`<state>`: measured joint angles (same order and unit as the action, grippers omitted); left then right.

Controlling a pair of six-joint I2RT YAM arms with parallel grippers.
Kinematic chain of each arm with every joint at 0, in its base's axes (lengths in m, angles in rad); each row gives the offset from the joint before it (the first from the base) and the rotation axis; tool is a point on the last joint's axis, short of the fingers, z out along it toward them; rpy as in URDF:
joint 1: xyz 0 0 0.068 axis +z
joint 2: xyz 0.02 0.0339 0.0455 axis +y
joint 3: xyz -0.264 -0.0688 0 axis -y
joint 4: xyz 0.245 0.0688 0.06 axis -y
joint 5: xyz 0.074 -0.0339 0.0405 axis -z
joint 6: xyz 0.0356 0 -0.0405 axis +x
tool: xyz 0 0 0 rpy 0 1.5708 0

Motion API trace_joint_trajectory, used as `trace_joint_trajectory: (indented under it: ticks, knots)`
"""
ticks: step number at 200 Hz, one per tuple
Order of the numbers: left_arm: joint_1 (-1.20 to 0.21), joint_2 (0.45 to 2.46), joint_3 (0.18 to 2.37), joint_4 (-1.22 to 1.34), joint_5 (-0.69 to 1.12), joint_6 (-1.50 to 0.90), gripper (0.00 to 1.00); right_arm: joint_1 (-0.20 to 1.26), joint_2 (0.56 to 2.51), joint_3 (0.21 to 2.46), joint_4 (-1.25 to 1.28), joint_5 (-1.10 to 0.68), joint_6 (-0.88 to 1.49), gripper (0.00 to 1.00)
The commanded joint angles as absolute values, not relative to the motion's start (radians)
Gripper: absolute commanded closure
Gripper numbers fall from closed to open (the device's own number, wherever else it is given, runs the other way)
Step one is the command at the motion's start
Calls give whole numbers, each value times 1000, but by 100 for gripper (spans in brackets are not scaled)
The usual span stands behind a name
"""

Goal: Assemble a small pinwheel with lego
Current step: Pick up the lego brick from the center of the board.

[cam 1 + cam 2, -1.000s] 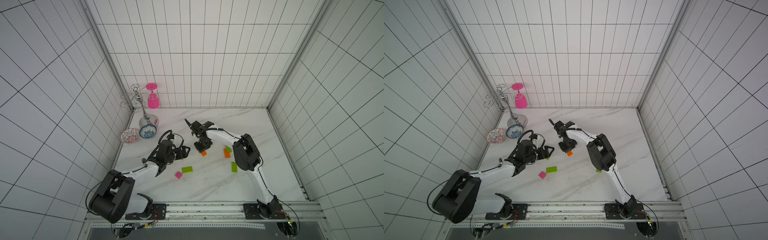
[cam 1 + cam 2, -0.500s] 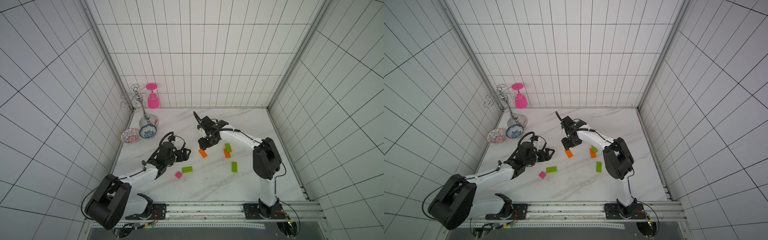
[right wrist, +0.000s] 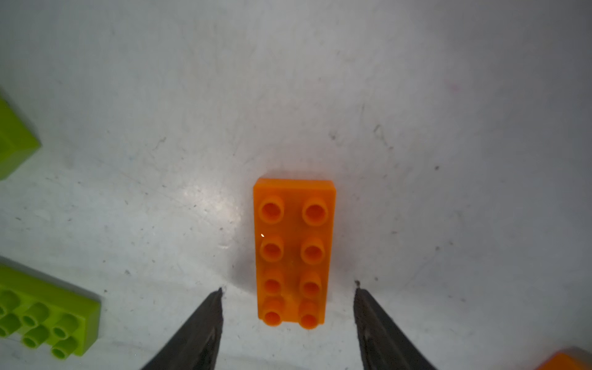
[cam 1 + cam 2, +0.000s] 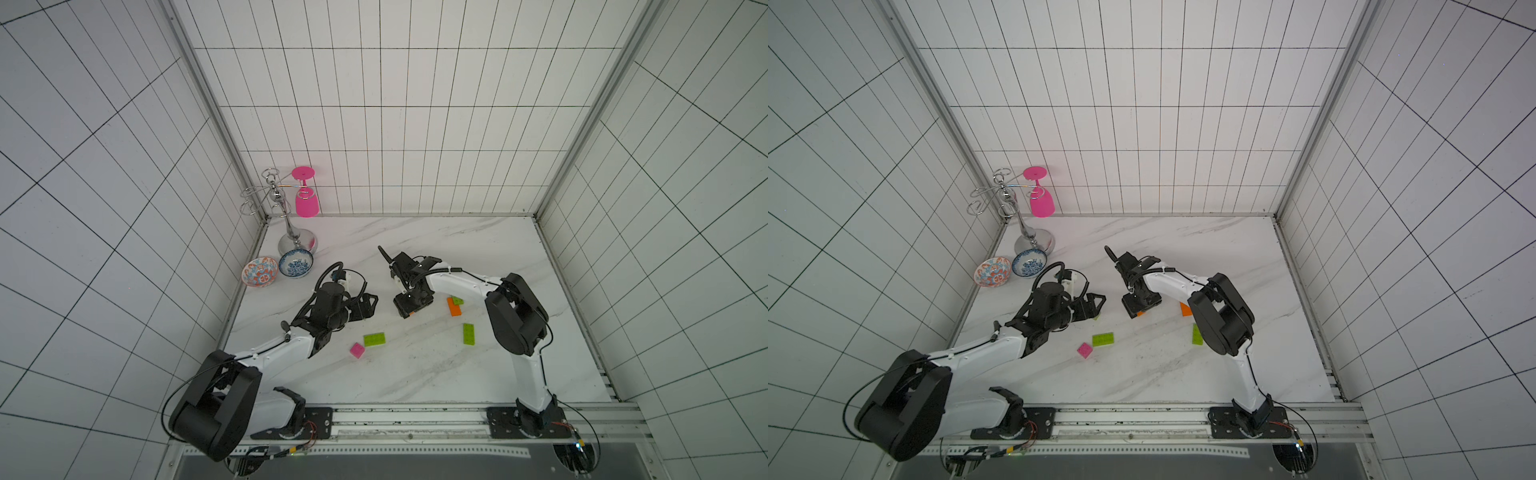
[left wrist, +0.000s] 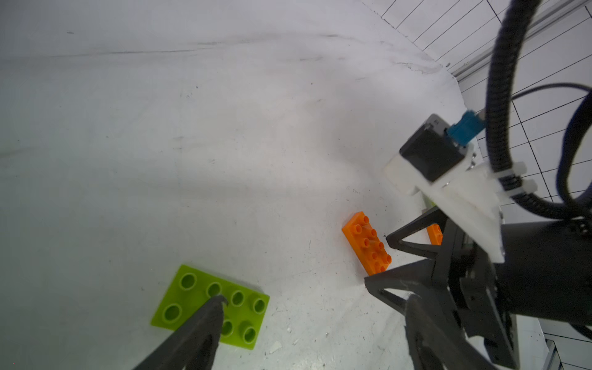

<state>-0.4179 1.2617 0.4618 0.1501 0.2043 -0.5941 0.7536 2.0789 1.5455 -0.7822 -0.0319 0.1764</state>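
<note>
At the left edge of the table, in a top view, a red bowl sits just beside a blue bowl. Above them stands a rack with a pink goblet hanging upside down.

Left of centre, the left gripper is low over the table, its jaws wide apart with nothing between them. In the left wrist view one fingertip lies over the first green, a brick flat on the table with its studs up. Whether they touch cannot be told.

Below this gripper in the frame lie the pink brick and, just beside it, the second green.

At centre, the right gripper points down at the table. The right wrist view shows its jaws open on either side of the first orange, with a gap on each side. That brick lies flat, studs up, and is not gripped.

Further right lies the second orange, with the third green at its upper end, either touching it or just beside it. Below these, lying apart, is the fourth green.
</note>
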Motion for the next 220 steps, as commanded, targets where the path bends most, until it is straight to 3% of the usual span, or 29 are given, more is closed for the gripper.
trace_joint_trajectory:
  ticks: [1, 40, 74, 186, 220]
  knots:
    - [-425, 1246, 461, 150, 219, -575, 10, 707, 1991, 1545, -801, 72, 186, 36]
    - [-583, 1317, 546, 141, 144, -542, 10, 512, 1811, 1348, -764, 61, 237, 41]
    - [-613, 1406, 583, 182, 196, -551, 10, 399, 1813, 1345, -798, 45, 245, 43]
    - [-613, 1443, 590, 180, 201, -541, 10, 384, 1901, 1375, -872, -4, 204, 49]
    - [-613, 1453, 596, 183, 205, -540, 10, 384, 1916, 1380, -875, 2, 200, 57]
